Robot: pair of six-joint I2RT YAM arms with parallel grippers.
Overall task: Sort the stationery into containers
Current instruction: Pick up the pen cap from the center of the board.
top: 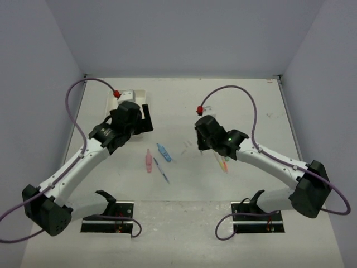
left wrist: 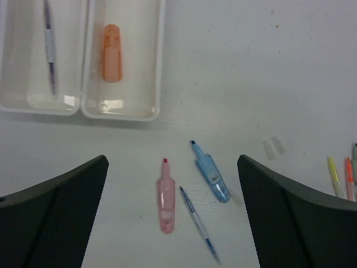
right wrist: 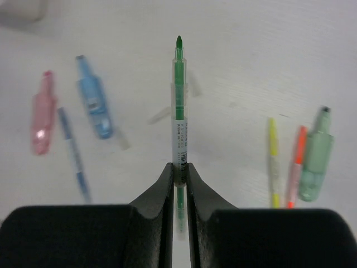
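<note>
Right end effector (right wrist: 178, 174) is clamped on the slim green marker (right wrist: 178, 95) near its back end, tip pointing to 12 o'clock. It looks like light, stiff, slick plastic, so it might swivel; mid-barrel seems safer. Left end effector (left wrist: 172, 161) is spread wide, holding nothing, with the trays (left wrist: 159, 67) at 11 o'clock.

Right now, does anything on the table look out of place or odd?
Four small clear pieces, possibly caps, lie loose on the table, apart from any marker, while the pink highlighter and blue highlighter nearby show bare tips. Nothing else stands out.
</note>
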